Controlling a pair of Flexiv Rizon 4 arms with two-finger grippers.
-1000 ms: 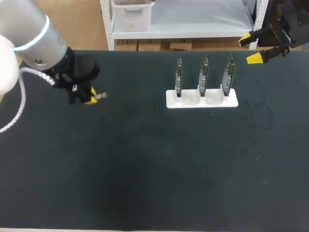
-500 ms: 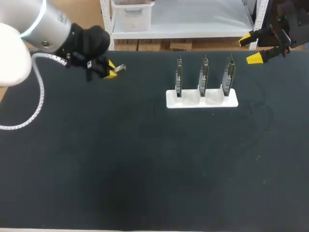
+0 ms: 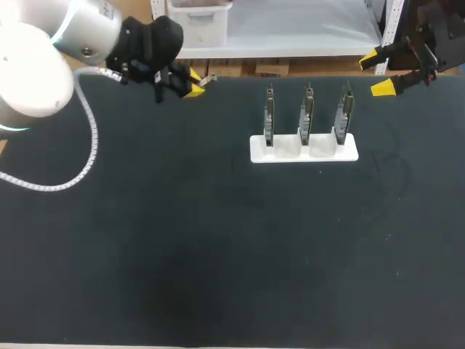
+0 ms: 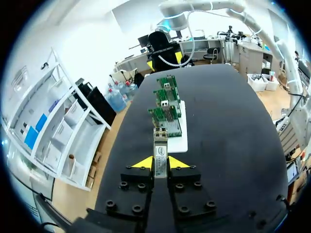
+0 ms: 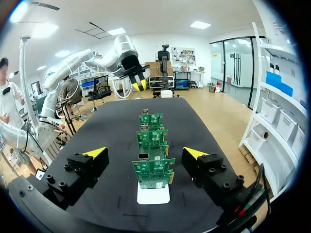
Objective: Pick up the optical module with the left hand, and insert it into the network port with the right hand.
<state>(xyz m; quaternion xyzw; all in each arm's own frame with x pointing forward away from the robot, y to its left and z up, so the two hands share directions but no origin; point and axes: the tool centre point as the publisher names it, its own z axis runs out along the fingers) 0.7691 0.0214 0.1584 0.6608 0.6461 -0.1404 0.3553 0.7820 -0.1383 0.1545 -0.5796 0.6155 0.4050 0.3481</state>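
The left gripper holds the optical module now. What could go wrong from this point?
The left gripper pinches only one end of the optical module; it might tilt or slip at the handover. The right gripper hangs open beyond the three upright network cards, so either arm might knock them in their white holder on the way.

Robotics lab, electronics work: black-matted table (image 3: 218, 254); robot arm (image 3: 65, 36) over it; white stand (image 3: 322, 154) of three upright circuit boards (image 3: 306, 113) ahead of left pincer (image 4: 160, 162).
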